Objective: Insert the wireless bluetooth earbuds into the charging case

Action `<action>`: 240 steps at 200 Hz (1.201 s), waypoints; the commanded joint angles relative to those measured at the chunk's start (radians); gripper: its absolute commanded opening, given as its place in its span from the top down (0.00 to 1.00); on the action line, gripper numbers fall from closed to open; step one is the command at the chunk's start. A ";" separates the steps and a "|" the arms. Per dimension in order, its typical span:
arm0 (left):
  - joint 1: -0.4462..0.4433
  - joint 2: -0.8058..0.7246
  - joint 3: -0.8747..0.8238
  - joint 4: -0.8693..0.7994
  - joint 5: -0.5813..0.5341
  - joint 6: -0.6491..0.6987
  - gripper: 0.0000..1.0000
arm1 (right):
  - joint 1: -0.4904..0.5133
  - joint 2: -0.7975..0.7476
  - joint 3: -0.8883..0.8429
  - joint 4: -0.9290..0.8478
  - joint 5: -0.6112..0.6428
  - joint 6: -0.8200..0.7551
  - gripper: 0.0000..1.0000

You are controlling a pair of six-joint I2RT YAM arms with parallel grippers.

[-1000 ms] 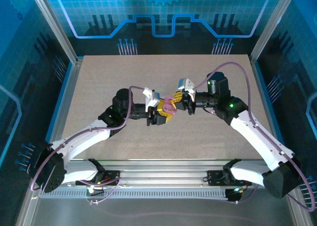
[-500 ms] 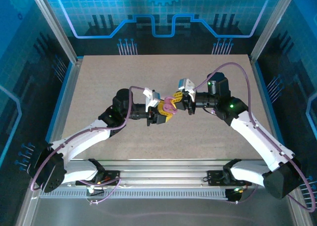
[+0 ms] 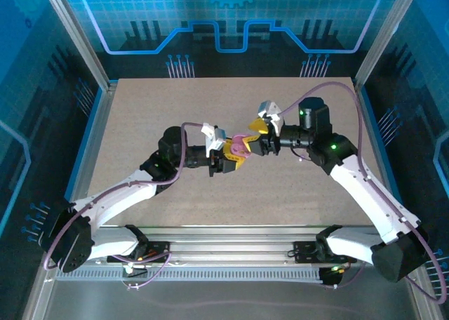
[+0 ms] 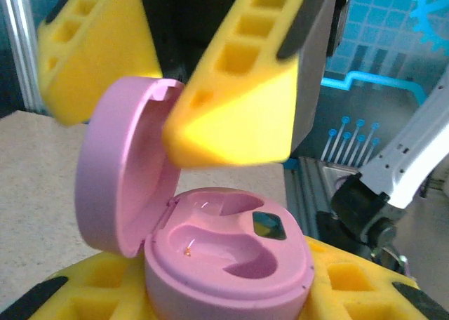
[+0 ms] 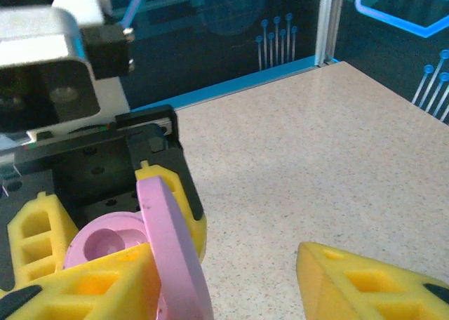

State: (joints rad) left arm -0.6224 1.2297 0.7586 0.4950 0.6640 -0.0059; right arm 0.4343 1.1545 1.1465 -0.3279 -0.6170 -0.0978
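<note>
Clamps the pink charging case (image 4: 231,264) in the left gripper (image 3: 230,157) at mid-table (image 3: 140,123); spreads the right gripper (image 5: 224,260) jaws apart at its 2 o'clock, astride the raised lid (image 5: 175,257)

Overhead feed is bright and even for me, blue glow off the back panels (image 3: 224,18), soft shadows under the arms (image 3: 126,190) on the surface (image 3: 140,123). Left wrist: the yellow fingers (image 4: 238,116) sit close and blurred, small glints inside the pink case (image 4: 210,264). Right wrist: foreground soft, far surface crisp.
</note>
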 commanded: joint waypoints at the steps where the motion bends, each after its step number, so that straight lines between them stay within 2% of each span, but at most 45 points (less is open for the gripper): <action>1: -0.004 0.024 -0.061 0.161 -0.073 -0.033 0.66 | -0.047 -0.044 0.046 -0.022 -0.009 0.155 0.44; 18: -0.004 0.035 -0.092 0.230 -0.098 -0.050 0.66 | -0.090 -0.082 0.049 -0.021 0.032 0.233 0.40; 49: -0.004 0.058 -0.136 0.348 -0.144 -0.071 0.67 | -0.201 -0.099 0.024 -0.083 0.195 0.351 0.39; 65: -0.006 0.072 -0.147 0.377 -0.153 -0.078 0.67 | -0.277 -0.052 0.021 -0.171 0.272 0.420 0.42; 102: -0.014 0.087 -0.167 0.413 -0.163 -0.090 0.67 | -0.430 0.134 -0.001 -0.372 0.313 0.511 0.52; 163: -0.024 0.087 -0.184 0.448 -0.173 -0.107 0.67 | -0.466 0.385 -0.031 -0.429 0.491 0.480 0.60; 184: -0.025 0.078 -0.180 0.435 -0.170 -0.105 0.67 | -0.474 0.451 -0.011 -0.438 0.550 0.474 0.59; 240: -0.027 0.053 -0.175 0.392 -0.173 -0.087 0.67 | -0.491 0.572 0.018 -0.423 0.570 0.495 0.59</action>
State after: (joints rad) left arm -0.6411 1.3128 0.5804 0.8799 0.5007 -0.1059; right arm -0.0414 1.6917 1.1282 -0.7296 -0.0803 0.3786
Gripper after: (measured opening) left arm 0.382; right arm 0.397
